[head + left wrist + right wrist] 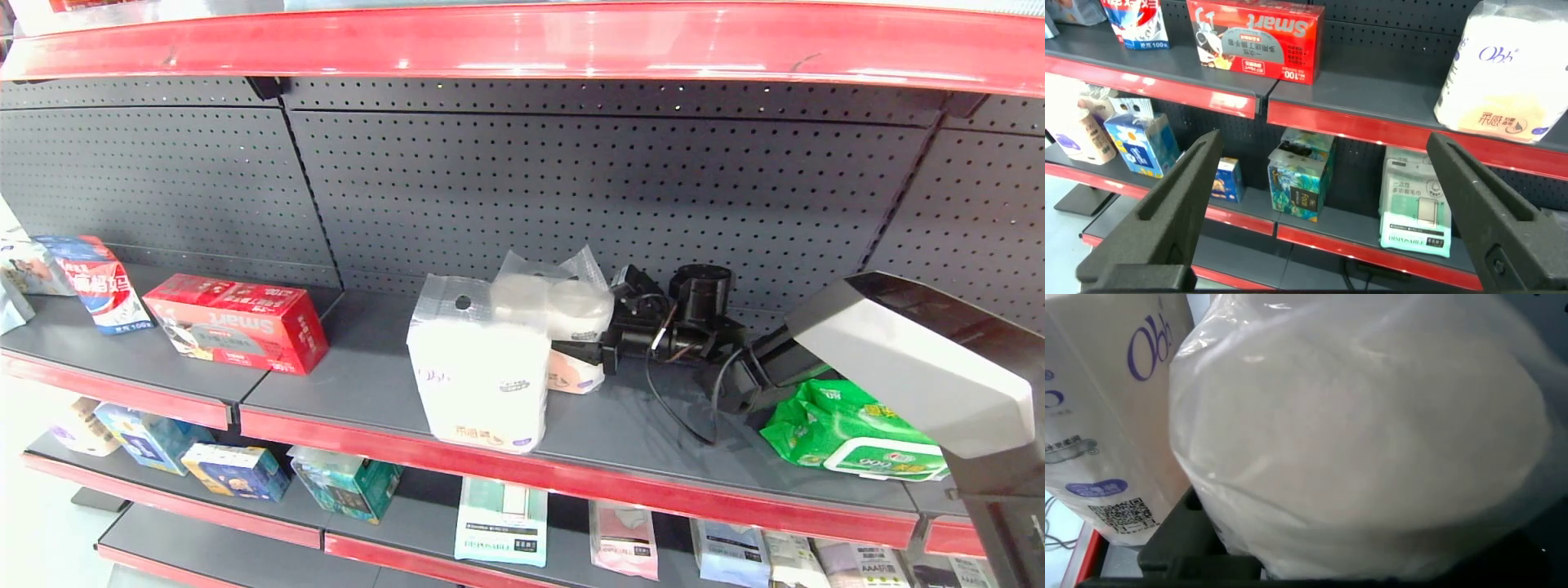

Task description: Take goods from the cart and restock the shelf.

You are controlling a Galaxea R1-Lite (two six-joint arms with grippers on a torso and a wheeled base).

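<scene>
On the middle shelf board [637, 429], my right gripper [600, 347] is shut on a white tissue pack in clear plastic. That pack [1372, 433] sits low over the board, close behind a tall white tissue pack [482, 376] standing near the front edge. The tissue pack [1102, 416] rises right beside the held pack. My left gripper [1315, 204] hangs open in front of the lower shelves, its dark fingers [1167, 212] spread wide with nothing between them. The tissue pack [1498, 69] stands above it on the shelf.
A red box [237, 322] and a blue-and-red pack [102, 282] stand to the left on the same shelf. A green wipes pack [849, 433] lies to the right under my arm. A red-edged shelf [522, 41] hangs overhead. Boxes [1302, 175] fill the lower shelves.
</scene>
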